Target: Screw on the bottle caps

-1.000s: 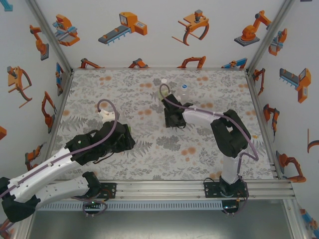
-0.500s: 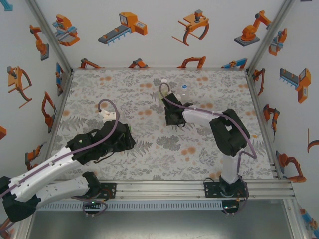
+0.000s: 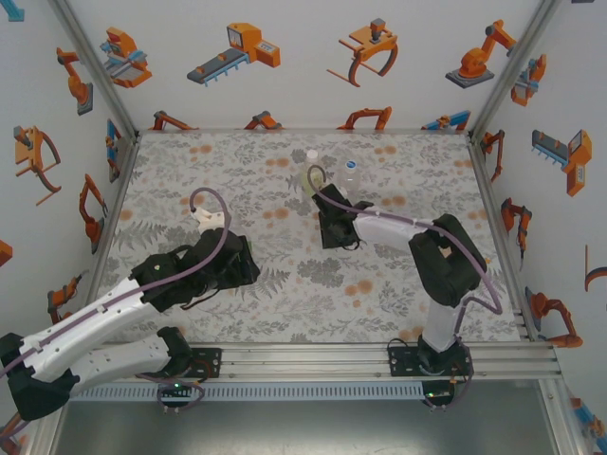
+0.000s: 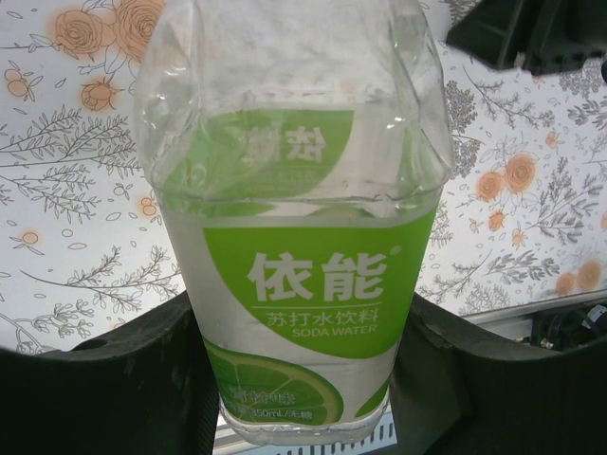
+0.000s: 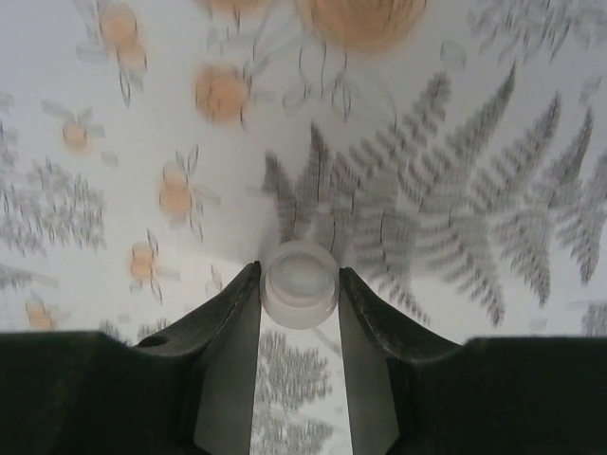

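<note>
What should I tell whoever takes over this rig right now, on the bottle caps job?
The left gripper is shut on the green-label bottle.
The right gripper is closed on a white cap, with a fingertip on each side.
A second bottle and a third bottle stand at the far middle of the table; the clear one has a blue cap, the other is too small to tell whether it is capped.
Done: one bottle and one cap gripped.
Left: bring the cap to the bottle's mouth, screw it on, then check the others.
</note>
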